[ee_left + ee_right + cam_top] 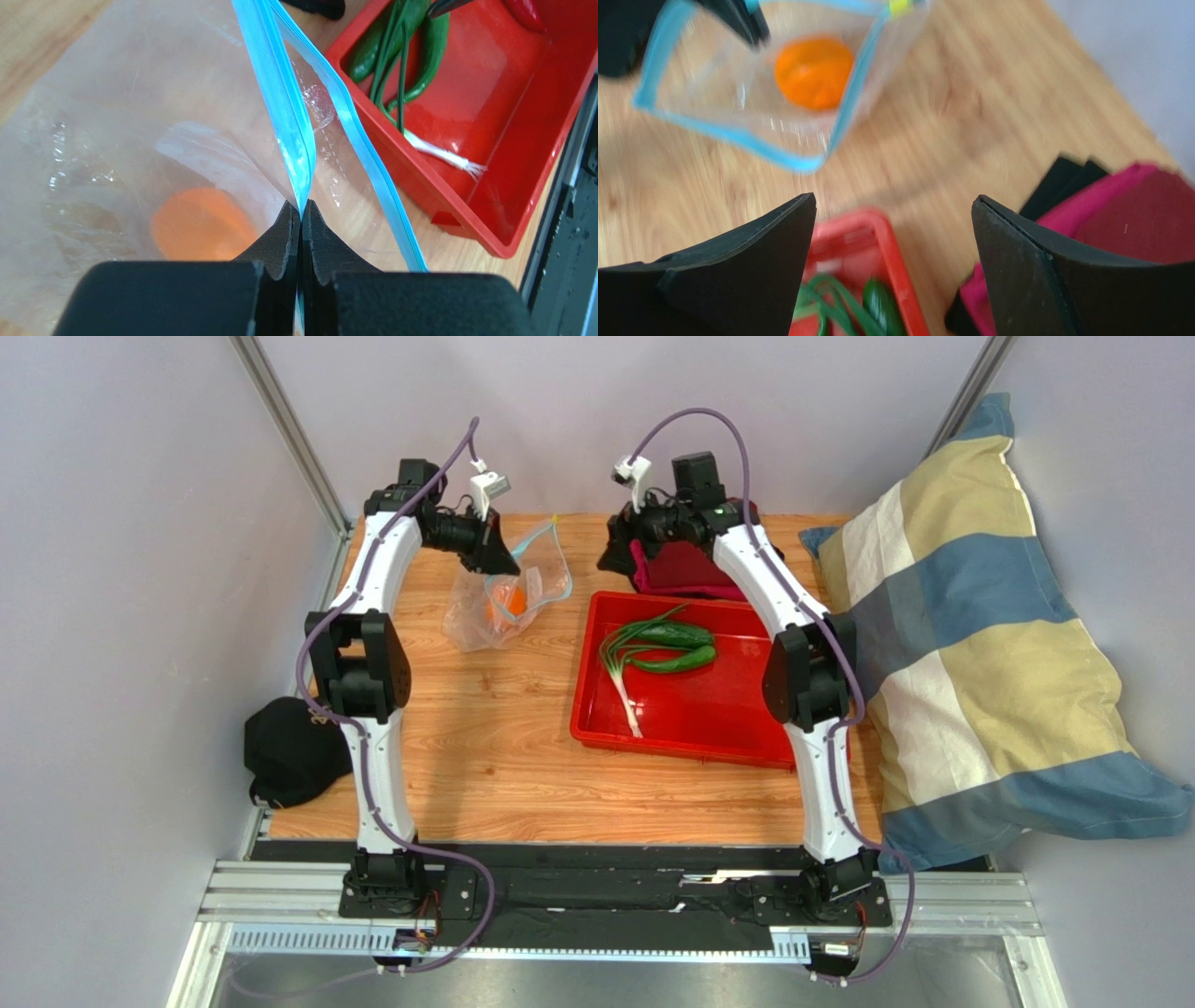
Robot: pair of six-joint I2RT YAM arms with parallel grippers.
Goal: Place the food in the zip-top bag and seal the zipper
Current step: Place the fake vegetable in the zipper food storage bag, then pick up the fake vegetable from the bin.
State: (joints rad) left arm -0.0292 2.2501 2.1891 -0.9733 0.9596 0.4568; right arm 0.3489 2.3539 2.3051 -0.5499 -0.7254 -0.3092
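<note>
The clear zip-top bag lies at the back left of the table with the orange fruit inside it. My left gripper is shut on one side of the blue zipper, holding the mouth up; the other zipper side hangs apart. The fruit shows through the plastic. My right gripper hovers open and empty over the tray's back left corner, beside the bag. Two long green vegetables and a green onion lie in the red tray. A red chili rests there too.
A dark red and black cloth lies behind the tray. A big striped pillow fills the right side. A black cap sits off the table's left edge. Metal frame posts stand at the back corners.
</note>
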